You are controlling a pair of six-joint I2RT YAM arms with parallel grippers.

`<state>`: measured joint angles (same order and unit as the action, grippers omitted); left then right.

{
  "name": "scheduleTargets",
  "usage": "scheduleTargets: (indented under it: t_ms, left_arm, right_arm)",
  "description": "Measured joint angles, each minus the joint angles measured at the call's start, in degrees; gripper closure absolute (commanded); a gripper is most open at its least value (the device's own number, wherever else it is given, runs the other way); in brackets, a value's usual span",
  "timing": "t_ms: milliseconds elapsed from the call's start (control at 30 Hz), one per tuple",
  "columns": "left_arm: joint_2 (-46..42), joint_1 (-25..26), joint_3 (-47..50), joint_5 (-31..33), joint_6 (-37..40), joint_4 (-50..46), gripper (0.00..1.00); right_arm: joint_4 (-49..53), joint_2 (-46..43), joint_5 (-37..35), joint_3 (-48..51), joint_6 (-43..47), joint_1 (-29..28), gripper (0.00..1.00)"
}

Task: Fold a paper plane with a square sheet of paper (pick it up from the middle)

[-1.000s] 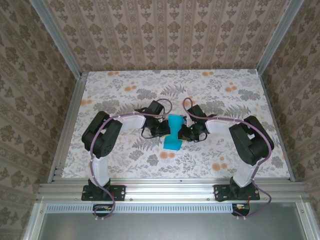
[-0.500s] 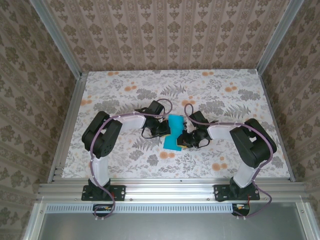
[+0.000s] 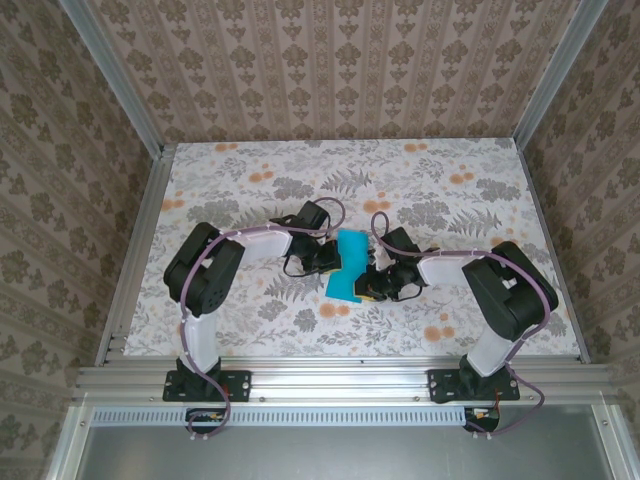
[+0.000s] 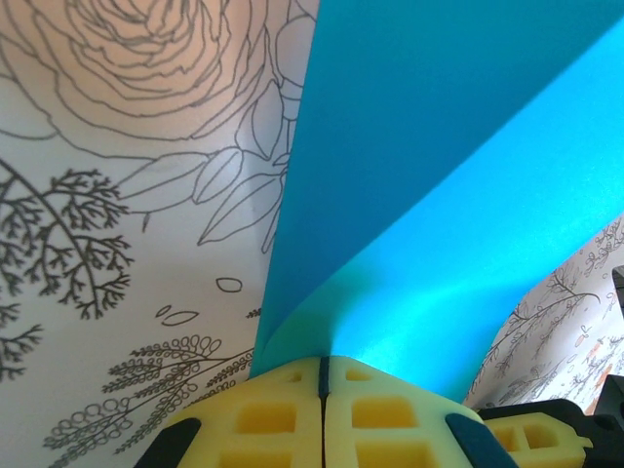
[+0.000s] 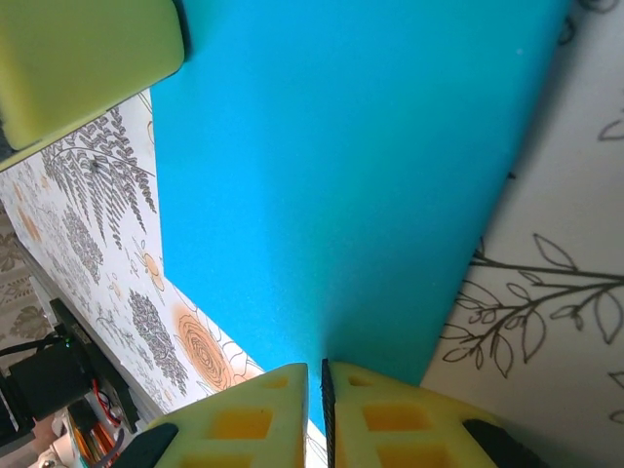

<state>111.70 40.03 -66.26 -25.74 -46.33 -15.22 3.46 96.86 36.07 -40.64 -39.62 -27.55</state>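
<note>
From above, my left gripper (image 3: pixel 326 258) and right gripper (image 3: pixel 371 285) meet at mid-table, with the teal sheet of paper (image 3: pixel 347 268) caught between them. It is bent up off the flowered table (image 3: pixel 250 170), and its long axis runs from the near edge towards the far wall. My left fingers are on its left side and my right fingers on its right side, a little closer to the sheet's near end. At the left wrist, my left gripper (image 4: pixel 323 366) has its yellow pads pressed flat together on the sheet of paper (image 4: pixel 439 146). The paper rises straight out from the fingertips and curls over to the right, with the printed table (image 4: pixel 117 195) bare to the left. At the right wrist, my right gripper (image 5: pixel 315 375) has its pads slightly apart on the sheet's edge. The sheet of paper (image 5: pixel 341 175) fans away directly ahead of the fingertips, with the table (image 5: pixel 546 292) on the right. My judgement is that only my left gripper pinches the paper, while the right one slides along the sheet, pressing it.
</note>
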Motion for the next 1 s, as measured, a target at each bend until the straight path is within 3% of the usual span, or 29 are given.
scheduleTargets:
  t_ms: [533, 733, 1000]
  left_arm:
    - [0.1, 0.1, -0.5, 0.2, 0.0, -0.6, 0.93]
    - [0.1, 0.1, -0.5, 0.2, 0.0, -0.7, 0.93]
    - [0.1, 0.2, -0.6, 0.4, 0.1, -0.9, 0.93]
  right_arm:
    - [5.0, -1.0, -1.2, -1.4, 0.9, -0.3, 0.83]
    - [4.7, -2.7, -4.2, -6.2, 0.8, 3.2, 0.82]
    - [0.2, 5.8, -3.9, -13.2, 0.8, 5.6, 0.81]
